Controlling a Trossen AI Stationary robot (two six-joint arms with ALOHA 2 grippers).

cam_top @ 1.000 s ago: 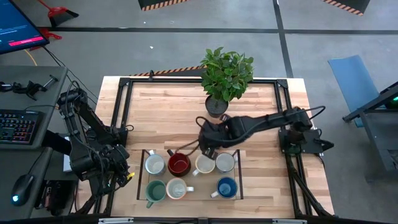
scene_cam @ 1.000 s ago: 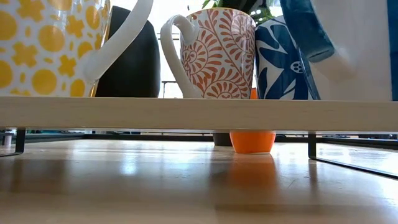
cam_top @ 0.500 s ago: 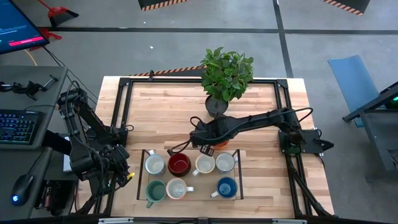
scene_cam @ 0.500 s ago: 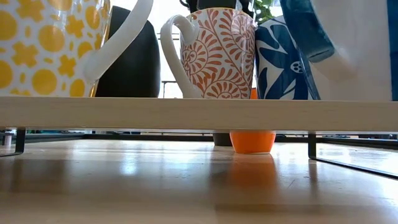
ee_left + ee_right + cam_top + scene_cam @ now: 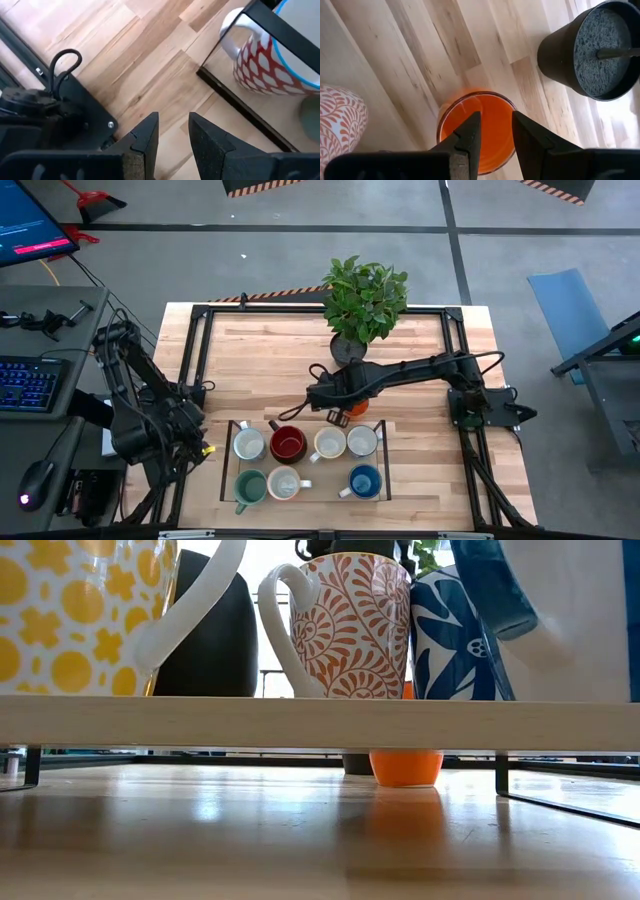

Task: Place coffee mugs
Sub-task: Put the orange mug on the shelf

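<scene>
An orange mug (image 5: 357, 408) stands upright on the table just behind a black-framed wooden rack (image 5: 383, 470), and its base shows in the low view (image 5: 405, 768). Several mugs stand on the rack: white ones, a dark red (image 5: 287, 445), a teal (image 5: 250, 486) and a blue (image 5: 364, 481). My right gripper (image 5: 496, 131) is open over the orange mug's mouth (image 5: 477, 117), fingers pointing down. My left gripper (image 5: 173, 132) is open and empty at the table's left, beside the rack's far-left corner. My right gripper's fingers (image 5: 470, 135) hang over the orange mug's open mouth from above. I cannot tell whether they touch the mug. The mug stands on its base on the table.
A dark round pot with a leafy plant (image 5: 348, 350) stands just behind the orange mug, close to my right gripper, and shows in the right wrist view (image 5: 597, 50). A black frame (image 5: 200, 340) runs around the tabletop. A red-patterned mug (image 5: 265, 65) stands at the rack's corner near my left gripper.
My right gripper has left the rack's back row, moved toward the table's far edge and gone down over the orange mug, its dark body coming into the top of the low view. The orange mug has stayed where it was.
</scene>
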